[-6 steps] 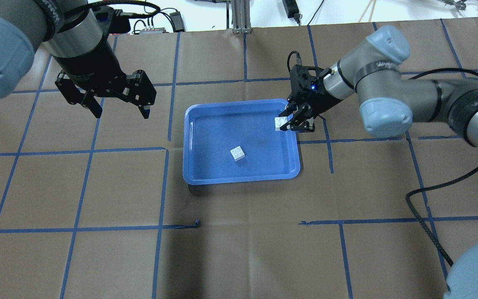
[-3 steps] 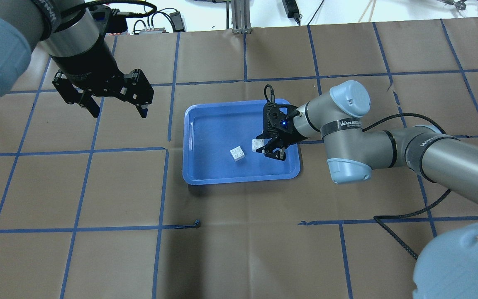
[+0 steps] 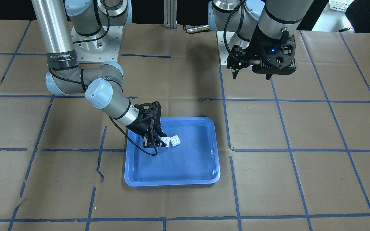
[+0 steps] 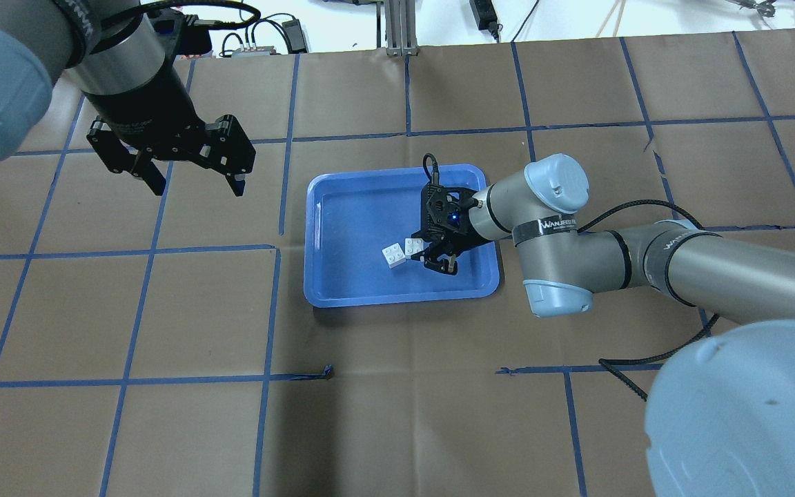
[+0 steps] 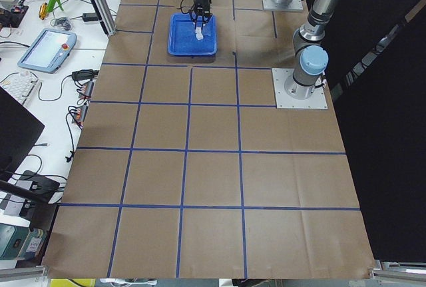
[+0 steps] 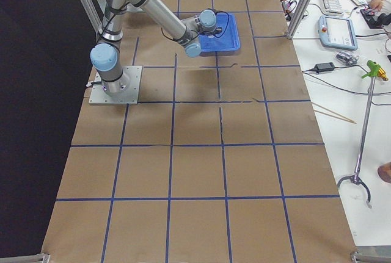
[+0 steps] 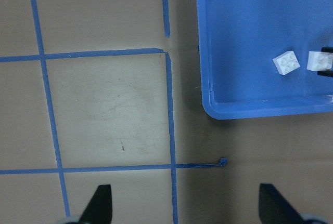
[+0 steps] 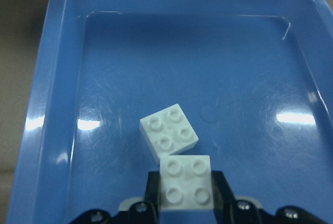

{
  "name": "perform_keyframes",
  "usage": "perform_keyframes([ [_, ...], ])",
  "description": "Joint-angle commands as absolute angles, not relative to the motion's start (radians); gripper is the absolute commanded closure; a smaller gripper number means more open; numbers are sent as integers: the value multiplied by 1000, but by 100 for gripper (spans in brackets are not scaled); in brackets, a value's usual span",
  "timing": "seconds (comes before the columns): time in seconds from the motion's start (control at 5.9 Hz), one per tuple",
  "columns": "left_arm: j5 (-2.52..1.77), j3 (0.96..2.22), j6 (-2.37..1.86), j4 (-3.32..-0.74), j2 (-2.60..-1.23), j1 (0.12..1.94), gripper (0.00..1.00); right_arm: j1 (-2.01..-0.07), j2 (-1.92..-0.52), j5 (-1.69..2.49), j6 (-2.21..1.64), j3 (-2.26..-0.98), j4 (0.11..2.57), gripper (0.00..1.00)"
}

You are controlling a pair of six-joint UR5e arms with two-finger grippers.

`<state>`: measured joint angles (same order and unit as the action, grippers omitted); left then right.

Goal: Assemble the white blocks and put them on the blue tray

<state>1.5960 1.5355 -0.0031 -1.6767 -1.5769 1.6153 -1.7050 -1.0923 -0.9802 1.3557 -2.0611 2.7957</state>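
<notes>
The blue tray (image 4: pixel 356 221) lies at the table's middle; it also shows in the front view (image 3: pixel 185 166). One white block (image 4: pixel 393 255) rests loose on the tray floor, studs up. My right gripper (image 4: pixel 424 252) is shut on the second white block (image 4: pixel 413 247), holding it low over the tray right beside the loose one. The right wrist view shows the held block (image 8: pixel 186 182) at a corner of the loose block (image 8: pixel 169 132), slightly rotated against it. My left gripper (image 4: pixel 199 186) is open and empty, high over the table left of the tray.
Brown paper with blue tape grid lines (image 4: pixel 266 310) covers the table. A black cable (image 4: pixel 653 355) trails from the right arm. Cables and power bricks (image 4: pixel 259 38) lie beyond the far edge. The left wrist view shows the tray's corner (image 7: pixel 218 104) and bare paper.
My right gripper carried its white block from the tray's far right rim across and down beside the loose block. The left arm stayed almost still.
</notes>
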Motion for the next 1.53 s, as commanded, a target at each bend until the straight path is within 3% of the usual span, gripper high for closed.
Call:
perform_keyframes([
  [0.0, 1597, 1537, -3, -1678, -1577, 1615, 1, -1706, -1086, -980, 1350, -2063, 2803, 83],
  [1.36, 1598, 1537, -3, -1681, -1577, 1615, 1, -1740, -1086, -982, 1298, -2063, 2806, 83],
])
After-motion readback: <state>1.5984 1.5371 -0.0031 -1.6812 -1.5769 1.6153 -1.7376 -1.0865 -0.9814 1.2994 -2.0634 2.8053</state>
